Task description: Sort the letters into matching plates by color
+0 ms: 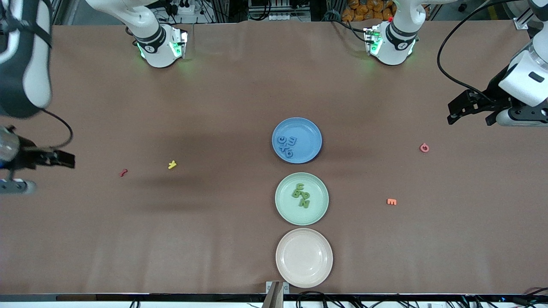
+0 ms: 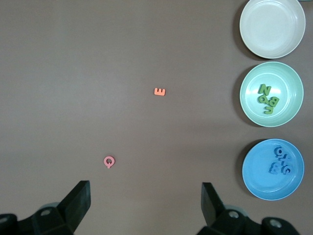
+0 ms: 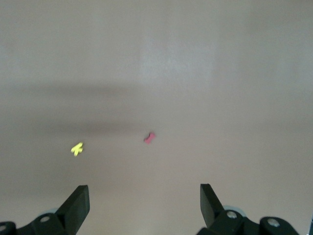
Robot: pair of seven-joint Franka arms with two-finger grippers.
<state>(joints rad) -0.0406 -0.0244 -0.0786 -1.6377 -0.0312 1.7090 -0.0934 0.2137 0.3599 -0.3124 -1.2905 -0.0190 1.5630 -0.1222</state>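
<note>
Three plates stand in a row mid-table. The blue plate (image 1: 306, 131) holds several blue letters (image 1: 286, 145). The mint green plate (image 1: 286, 206) holds several green letters (image 1: 301, 195). The pinkish-beige plate (image 1: 304, 257), nearest the front camera, is bare. A pink letter (image 1: 424, 148) and an orange E (image 1: 391, 201) lie toward the left arm's end. A yellow letter (image 1: 172, 164) and a red letter (image 1: 123, 172) lie toward the right arm's end. My left gripper (image 1: 471, 118) is open and empty, in the air high above the table. My right gripper (image 1: 64, 162) is open and empty, in the air at its table end.
The left wrist view shows the orange E (image 2: 160, 91), the beige plate (image 2: 272, 27), the green plate (image 2: 295, 98) and the blue plate (image 2: 258, 172). The right wrist view shows the yellow letter (image 3: 77, 149) and the red letter (image 3: 149, 138) on brown table.
</note>
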